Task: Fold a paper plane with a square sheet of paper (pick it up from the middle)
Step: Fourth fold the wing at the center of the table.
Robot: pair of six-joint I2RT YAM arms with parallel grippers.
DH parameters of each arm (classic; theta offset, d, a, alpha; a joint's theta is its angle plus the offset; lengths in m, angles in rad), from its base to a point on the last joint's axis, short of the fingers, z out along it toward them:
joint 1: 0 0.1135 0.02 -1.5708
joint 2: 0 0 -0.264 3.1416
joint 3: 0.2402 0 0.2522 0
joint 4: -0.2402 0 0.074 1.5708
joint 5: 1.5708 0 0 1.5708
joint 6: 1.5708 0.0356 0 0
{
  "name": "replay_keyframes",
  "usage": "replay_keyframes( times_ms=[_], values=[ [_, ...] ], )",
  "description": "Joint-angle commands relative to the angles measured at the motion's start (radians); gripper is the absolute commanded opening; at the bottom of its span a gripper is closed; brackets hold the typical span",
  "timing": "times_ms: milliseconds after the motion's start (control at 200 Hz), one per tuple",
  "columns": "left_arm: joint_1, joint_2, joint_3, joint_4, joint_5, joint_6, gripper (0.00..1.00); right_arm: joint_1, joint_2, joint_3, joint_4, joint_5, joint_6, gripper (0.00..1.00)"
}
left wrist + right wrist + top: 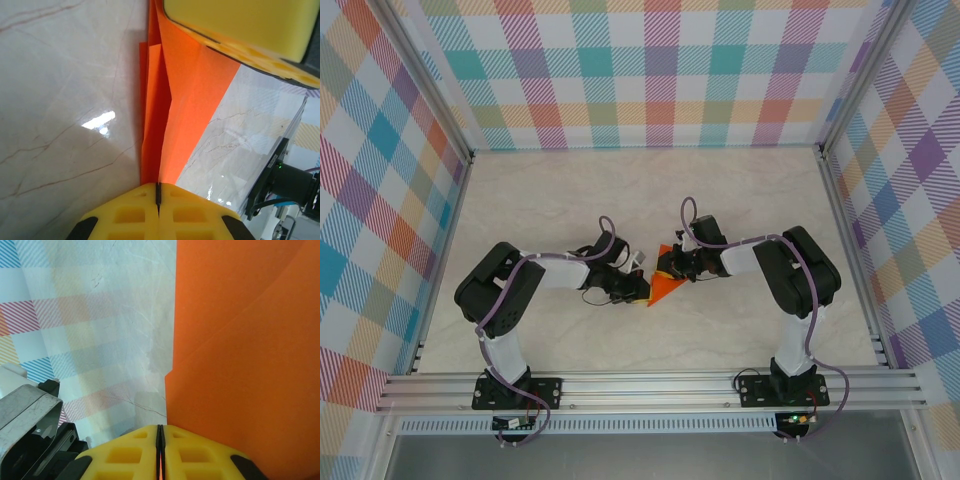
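From above, the two arms reach in from either side and meet at the middle of the counter [740, 200]. The orange paper [663, 289] sits between them as a small folded piece, pointed toward the near side. The left hand [638, 290] is at the paper's left edge and the right hand [676, 267] at its far right part. At this size, how the fingers of either hand stand cannot be made out.

In the left wrist view, the left hand [158, 189] has its two yellow fingers pressed together, and the orange paper [172, 105] runs straight into the seam between them, so it is pinched there. The paper is folded into several layers with long creases running away from the fingers, and part of it stands above the glossy marbled counter [60, 100]. At the top right, a yellow finger [235, 25] of the right hand lies against the paper's far end.

In the right wrist view, the right hand [160, 431] has its fingers slightly apart, with a thin line of orange showing in the gap. The orange paper [245, 370] lies beneath the fingertips and takes up the right side of the view, with one diagonal layer edge across it. The counter [130, 315] lies pale to the left.
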Motion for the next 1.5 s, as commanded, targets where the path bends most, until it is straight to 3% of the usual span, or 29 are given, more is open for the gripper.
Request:
replay_keyframes(
  times_ms=[0,530,1020,1495],
  values=[
    [-0.023,0.020,0.009,-0.213,0.021,0.074,0.02,-0.003,0.044,-0.041,-0.092,0.109,-0.020,0.11],
    [-0.044,0.069,0.022,-0.341,-0.019,0.085,0.00,-0.003,0.044,-0.050,-0.111,0.136,-0.026,0.11],
    [-0.044,0.038,0.036,-0.371,-0.019,0.102,0.11,-0.003,0.043,-0.049,-0.117,0.144,-0.029,0.11],
    [-0.045,0.039,0.041,-0.422,-0.042,0.114,0.06,-0.003,0.043,-0.044,-0.124,0.145,-0.030,0.11]
  ],
)
